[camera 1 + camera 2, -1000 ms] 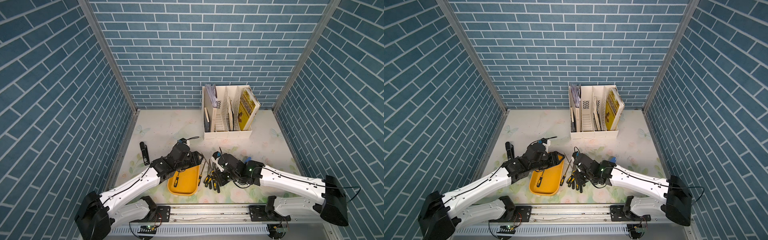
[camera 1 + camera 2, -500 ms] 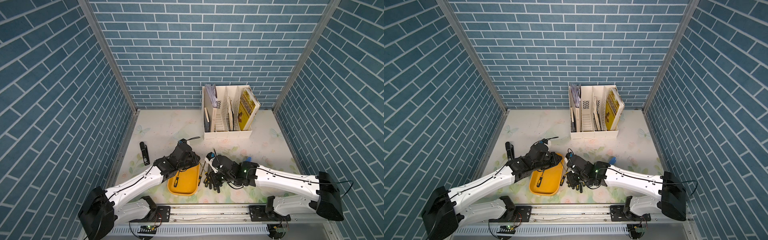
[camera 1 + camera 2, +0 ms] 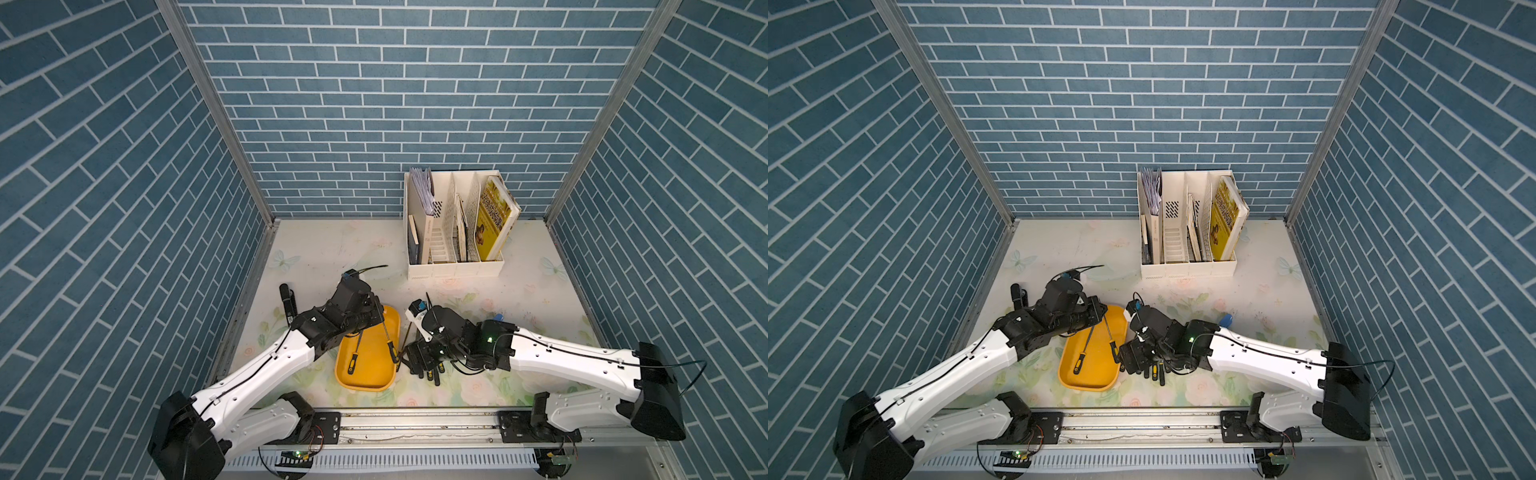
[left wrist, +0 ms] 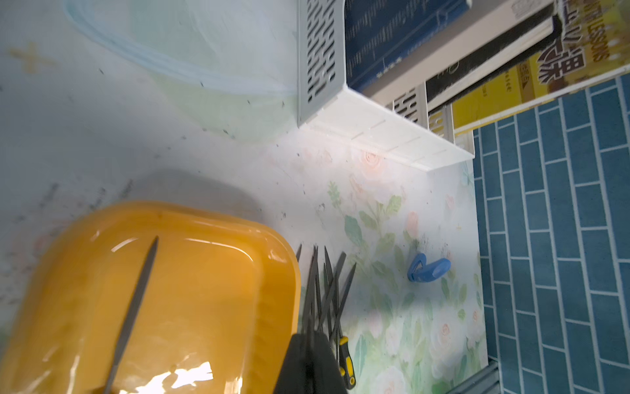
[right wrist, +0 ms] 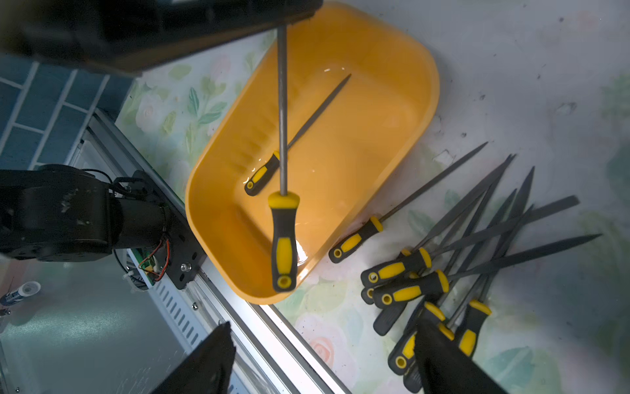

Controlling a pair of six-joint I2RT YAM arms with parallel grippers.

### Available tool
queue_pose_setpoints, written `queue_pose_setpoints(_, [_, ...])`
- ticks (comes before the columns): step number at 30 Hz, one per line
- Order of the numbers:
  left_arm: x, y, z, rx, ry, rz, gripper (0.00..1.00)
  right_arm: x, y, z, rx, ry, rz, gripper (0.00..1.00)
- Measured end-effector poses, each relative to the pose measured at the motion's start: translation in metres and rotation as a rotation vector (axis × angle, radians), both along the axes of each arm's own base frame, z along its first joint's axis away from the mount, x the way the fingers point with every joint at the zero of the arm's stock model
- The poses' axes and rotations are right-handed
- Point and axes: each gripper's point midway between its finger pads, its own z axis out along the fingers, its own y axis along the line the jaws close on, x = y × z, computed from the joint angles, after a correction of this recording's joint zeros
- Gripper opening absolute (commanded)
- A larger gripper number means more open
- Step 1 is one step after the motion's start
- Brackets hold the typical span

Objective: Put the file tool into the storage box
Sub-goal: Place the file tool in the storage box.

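The storage box (image 3: 365,376) is a shallow yellow-orange tray near the front; it also shows in the wrist views, the storage box (image 5: 375,102) from the right one. One file tool (image 5: 296,133) lies inside it. A second file tool (image 5: 284,238), with a black-and-yellow handle, slants over the tray. My left gripper (image 3: 376,311) is shut on its metal shaft. My right gripper (image 5: 327,358) stands open beside the tray's right rim, by that handle, holding nothing. Beneath it lies a pile of several files (image 5: 460,266) on the mat.
A tall white desk organiser (image 3: 453,249) with books stands at the back right. A small blue object (image 3: 497,318) lies right of the files. A black object (image 3: 286,299) lies near the left wall. The metal rail (image 3: 415,419) runs along the front edge.
My right gripper carried a file left to the tray and has opened, letting it go. My left gripper has shut on that file's shaft.
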Motion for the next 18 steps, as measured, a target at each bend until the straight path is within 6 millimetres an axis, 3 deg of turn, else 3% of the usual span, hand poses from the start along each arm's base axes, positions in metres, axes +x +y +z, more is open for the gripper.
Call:
queue_pose_setpoints(2, [0.011, 0.007, 0.015, 0.057, -0.037, -0.009, 0.0, 0.013, -0.011, 0.008, 0.008, -0.013, -0.037, 0.88])
queue_pose_setpoints(5, [0.024, 0.004, 0.02, 0.151, -0.056, -0.058, 0.0, 0.04, -0.034, 0.014, 0.01, -0.023, -0.129, 0.88])
queue_pose_setpoints(9, [0.031, 0.007, -0.016, 0.304, 0.008, -0.119, 0.0, 0.06, -0.06, 0.006, -0.027, -0.022, -0.203, 0.88])
queue_pose_setpoints(14, [0.026, 0.02, -0.064, 0.457, 0.102, -0.165, 0.0, 0.057, -0.071, -0.021, -0.103, 0.008, -0.193, 0.88])
queue_pose_setpoints(18, [0.019, 0.026, -0.081, 0.501, 0.129, -0.177, 0.0, 0.051, -0.077, -0.042, -0.148, 0.041, -0.177, 0.88])
